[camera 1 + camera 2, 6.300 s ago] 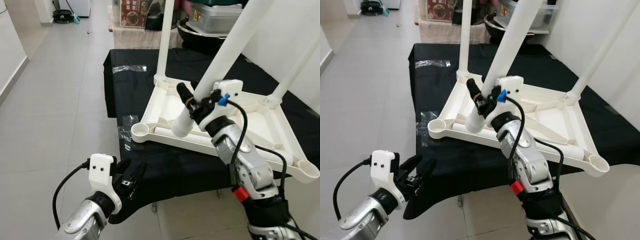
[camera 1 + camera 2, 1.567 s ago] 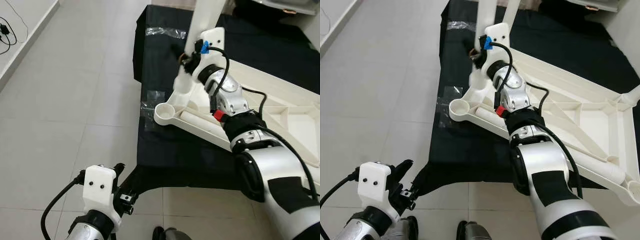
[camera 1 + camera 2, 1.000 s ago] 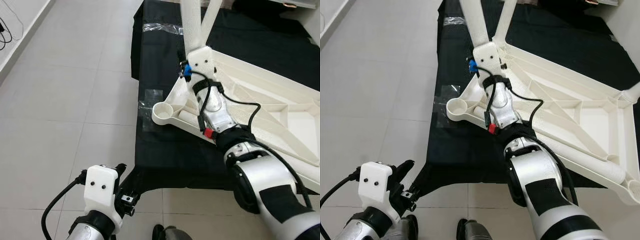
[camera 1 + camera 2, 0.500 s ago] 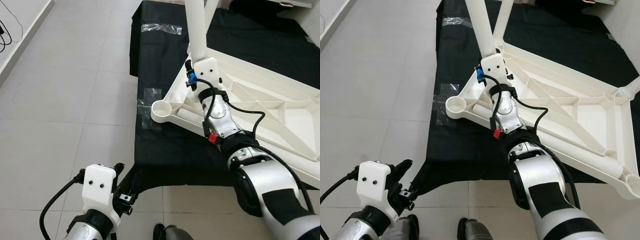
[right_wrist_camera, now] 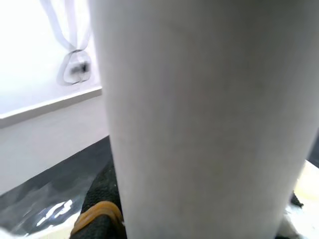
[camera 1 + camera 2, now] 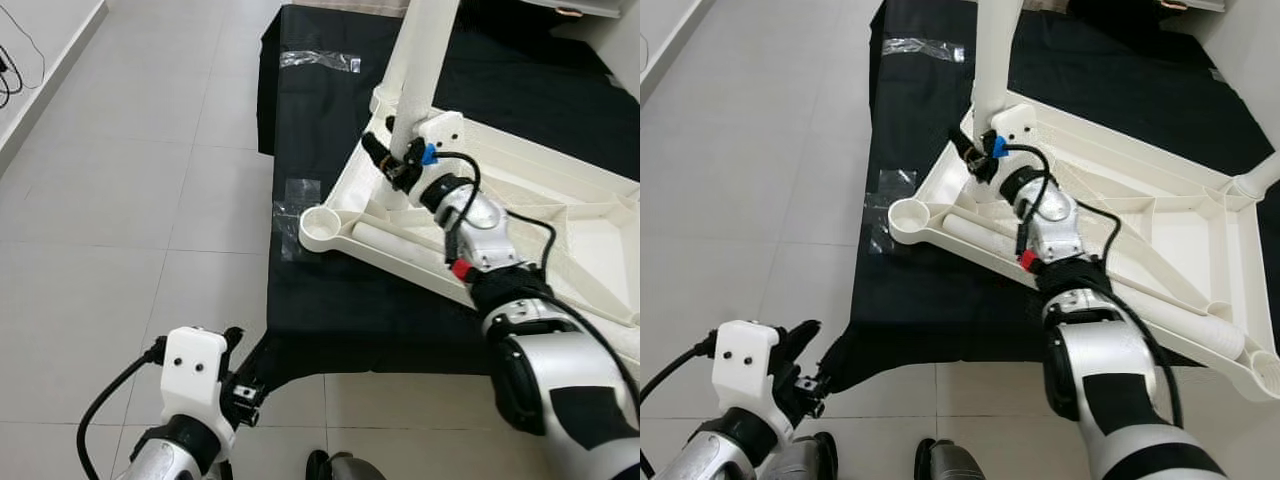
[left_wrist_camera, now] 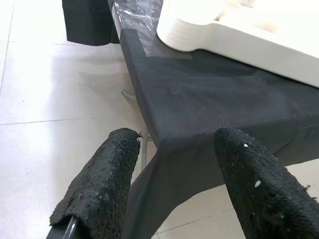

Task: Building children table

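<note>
Over the upturned white table top (image 6: 560,215), our right gripper (image 6: 392,160) is clamped around one white table leg (image 6: 422,60), low on the tube just above the frame, with a black finger showing on its left side. In the right wrist view the tube (image 5: 199,124) stands close against the camera. The table top lies underside up on a black cloth (image 6: 330,300) covering a bench, and we count one empty round socket (image 6: 323,224) at its nearest corner and one more loose leg (image 6: 985,233) lying flat inside the frame beside it. Two patches of clear tape (image 6: 320,60) sit on the cloth. Our left gripper (image 7: 169,194) hangs low over the tiled floor (image 6: 120,220), its two fingers spread apart, near the cloth's hanging corner.
</note>
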Tool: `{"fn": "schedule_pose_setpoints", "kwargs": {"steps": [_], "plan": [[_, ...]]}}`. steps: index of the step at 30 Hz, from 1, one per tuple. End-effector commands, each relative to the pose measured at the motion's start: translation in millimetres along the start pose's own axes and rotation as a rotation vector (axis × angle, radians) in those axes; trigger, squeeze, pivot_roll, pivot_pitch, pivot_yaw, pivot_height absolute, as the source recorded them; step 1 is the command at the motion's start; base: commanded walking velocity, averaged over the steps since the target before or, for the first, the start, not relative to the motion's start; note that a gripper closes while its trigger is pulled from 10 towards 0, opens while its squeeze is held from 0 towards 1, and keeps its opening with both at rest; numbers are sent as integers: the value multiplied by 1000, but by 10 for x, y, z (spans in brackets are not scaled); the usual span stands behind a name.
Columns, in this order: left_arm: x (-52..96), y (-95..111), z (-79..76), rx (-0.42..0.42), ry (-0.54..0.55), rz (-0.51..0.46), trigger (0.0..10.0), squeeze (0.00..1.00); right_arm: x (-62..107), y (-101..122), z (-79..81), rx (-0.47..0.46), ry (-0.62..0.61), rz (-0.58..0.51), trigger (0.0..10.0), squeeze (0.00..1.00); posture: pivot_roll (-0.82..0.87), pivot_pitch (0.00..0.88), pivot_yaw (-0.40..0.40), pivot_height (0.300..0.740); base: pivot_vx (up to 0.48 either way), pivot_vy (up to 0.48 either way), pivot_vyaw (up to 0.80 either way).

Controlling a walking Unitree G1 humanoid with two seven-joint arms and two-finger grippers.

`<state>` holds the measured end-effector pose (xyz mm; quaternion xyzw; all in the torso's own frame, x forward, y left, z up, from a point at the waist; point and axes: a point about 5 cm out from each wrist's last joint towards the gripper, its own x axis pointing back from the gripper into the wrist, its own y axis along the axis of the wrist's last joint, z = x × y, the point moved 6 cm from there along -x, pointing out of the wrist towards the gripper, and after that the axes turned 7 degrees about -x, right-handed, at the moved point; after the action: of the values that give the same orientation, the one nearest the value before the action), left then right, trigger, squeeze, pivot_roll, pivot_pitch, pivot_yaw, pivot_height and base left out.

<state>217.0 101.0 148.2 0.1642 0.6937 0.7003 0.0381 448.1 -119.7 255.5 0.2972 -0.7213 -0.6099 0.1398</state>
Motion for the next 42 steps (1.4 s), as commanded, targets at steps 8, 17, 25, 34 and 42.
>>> {"fn": "schedule_pose_setpoints", "kwargs": {"steps": [8, 17, 25, 34, 42], "plan": [[10, -77, -19, 13, -13, 32, 10000, 0, 296, -696, 482, -164, 343, 307, 10000, 0, 117, 249, -134, 740, 0, 0, 0], [1, -83, -14, 16, -9, 34, 10000, 0, 397, -701, 666, -183, 506, 356, 10000, 0, 115, 249, -137, 740, 0, 0, 0], [-21, -83, -12, 19, -8, 34, 10000, 0, 46, -291, 221, -64, 135, 149, 10000, 0, 111, 246, -134, 740, 0, 0, 0], [-30, -81, -19, 21, -9, 32, 10000, 0, -5, 635, -413, -147, -185, -206, 10000, 0, 112, 244, -138, 740, 0, 0, 0], [-31, -77, -15, 18, -10, 29, 10000, 0, -42, 822, -184, -382, 101, -284, 10000, 0, 110, 242, -138, 740, 0, 0, 0]]}}
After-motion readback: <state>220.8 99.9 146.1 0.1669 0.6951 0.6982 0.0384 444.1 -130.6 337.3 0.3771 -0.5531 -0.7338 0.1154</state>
